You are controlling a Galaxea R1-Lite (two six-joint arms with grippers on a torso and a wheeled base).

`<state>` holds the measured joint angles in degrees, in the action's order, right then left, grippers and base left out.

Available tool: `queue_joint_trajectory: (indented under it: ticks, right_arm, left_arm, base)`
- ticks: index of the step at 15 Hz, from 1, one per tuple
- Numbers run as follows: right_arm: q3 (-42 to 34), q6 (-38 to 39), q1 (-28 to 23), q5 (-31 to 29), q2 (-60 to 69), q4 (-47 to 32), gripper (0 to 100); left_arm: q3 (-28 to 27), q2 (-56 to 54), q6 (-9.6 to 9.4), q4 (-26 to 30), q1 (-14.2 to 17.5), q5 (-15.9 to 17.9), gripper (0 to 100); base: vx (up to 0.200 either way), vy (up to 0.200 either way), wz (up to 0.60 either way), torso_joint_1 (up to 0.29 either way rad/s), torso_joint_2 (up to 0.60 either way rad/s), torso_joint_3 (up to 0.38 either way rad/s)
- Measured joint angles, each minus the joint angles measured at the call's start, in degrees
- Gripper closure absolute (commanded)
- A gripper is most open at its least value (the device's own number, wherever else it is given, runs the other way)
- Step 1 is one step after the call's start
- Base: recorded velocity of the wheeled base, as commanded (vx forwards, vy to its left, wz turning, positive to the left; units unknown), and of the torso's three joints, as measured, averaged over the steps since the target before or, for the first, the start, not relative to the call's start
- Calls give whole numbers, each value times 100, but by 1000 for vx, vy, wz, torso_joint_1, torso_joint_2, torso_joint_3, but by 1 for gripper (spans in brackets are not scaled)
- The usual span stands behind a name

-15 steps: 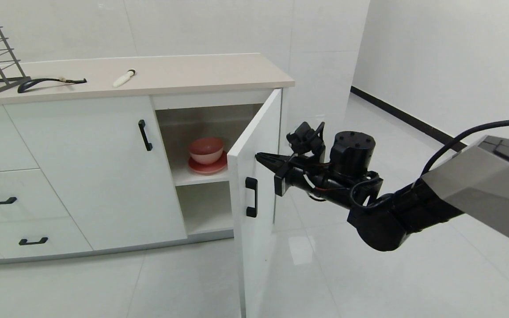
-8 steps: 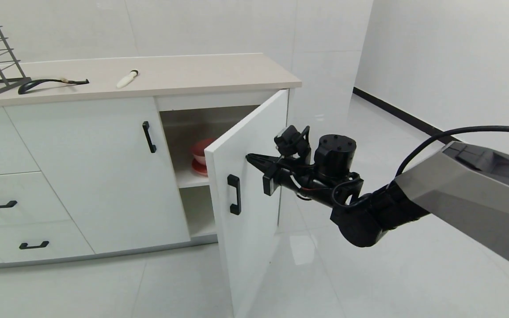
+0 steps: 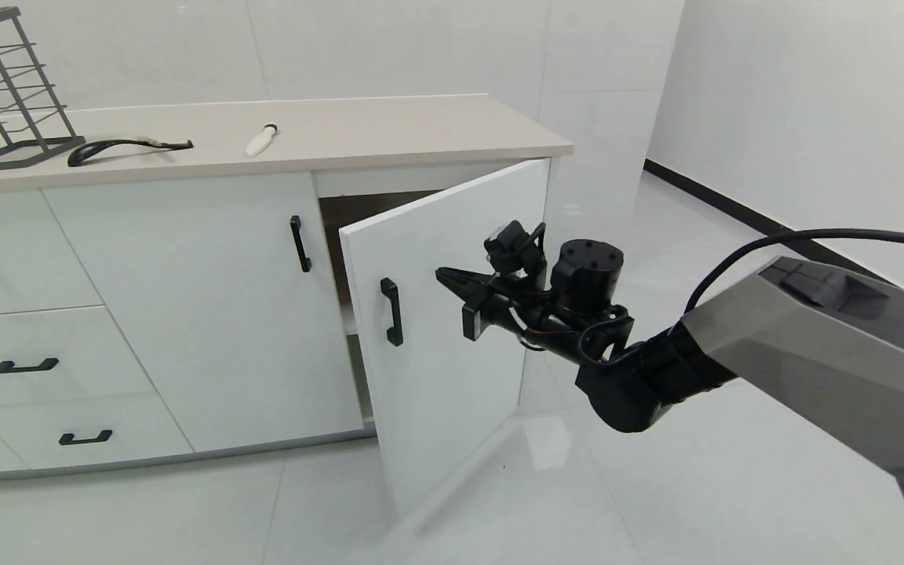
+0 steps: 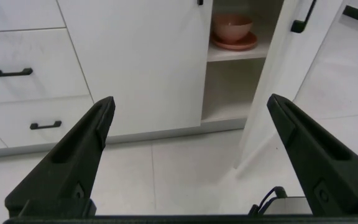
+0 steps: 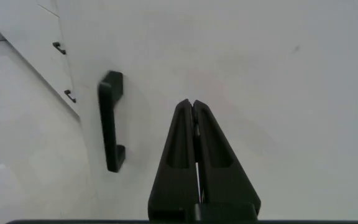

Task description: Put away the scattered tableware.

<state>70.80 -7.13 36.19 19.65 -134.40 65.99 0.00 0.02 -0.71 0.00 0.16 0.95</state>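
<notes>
- Pointing at the face of the cabinet door (image 3: 440,377), the right gripper (image 3: 442,274) had its fingers closed flat together with nothing between them; the tips were touching the panel or very nearly so.
- Just beside those tips, toward the door's free edge, stood the black handle (image 3: 392,311), upright and not grasped.
- The door stood partly open, between the right gripper and the cupboard's inside.
- The left gripper (image 4: 191,102) hung low with its fingers spread wide and empty; ahead of it and higher, a pink bowl (image 4: 232,26) sat on a pink plate (image 4: 234,43) on the shelf (image 4: 219,55), already put away.
- Well beyond and above the right gripper, a black ladle (image 3: 126,145) and a white-handled utensil (image 3: 260,140) lay on the countertop (image 3: 405,129), near a wire rack (image 3: 9,86).
- The door looked like a stiff, light panel that swings freely; a flat push near the handle side should turn it with the least effort, and closed tips might slide on the glossy face.
- The ladle seemed thin, rigid and smooth, lying low on the counter; mid-handle would be the surest hold.
- The white-handled utensil looked small, light and rounded, so likely to roll; pinching across the handle's thick part seemed best.
- Bowl and plate looked light, hard and slick, best taken by the rim.
</notes>
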Motion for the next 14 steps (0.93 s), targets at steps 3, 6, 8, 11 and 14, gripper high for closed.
queue_joint_trajectory:
  ticks: [3,6,8,11,14]
  right_arm:
    - [-755,0,-6,-63,595,63,100]
    - [-1950,2,-67,-151,1916,129,100]
    - [-2748,2,-255,-193,3065,143,100]
    - [-4140,-6,-952,-204,5475,82,100]
    - [-5086,-17,-1836,-211,7914,-438,100]
  left_arm:
    - [0,0,0,0,0,2,0]
    - [0,0,0,0,-2,2,0]
    - [0,0,2,0,0,2,0]
    - [0,0,0,0,-2,5,0]
    - [0,0,2,0,-11,0,0]
  base:
    - [0,0,0,0,0,0]
    - [0,0,0,0,0,0]
    - [0,100,0,1,6,1]
    - [0,200,0,1,1,4]
    - [0,0,0,0,0,0]
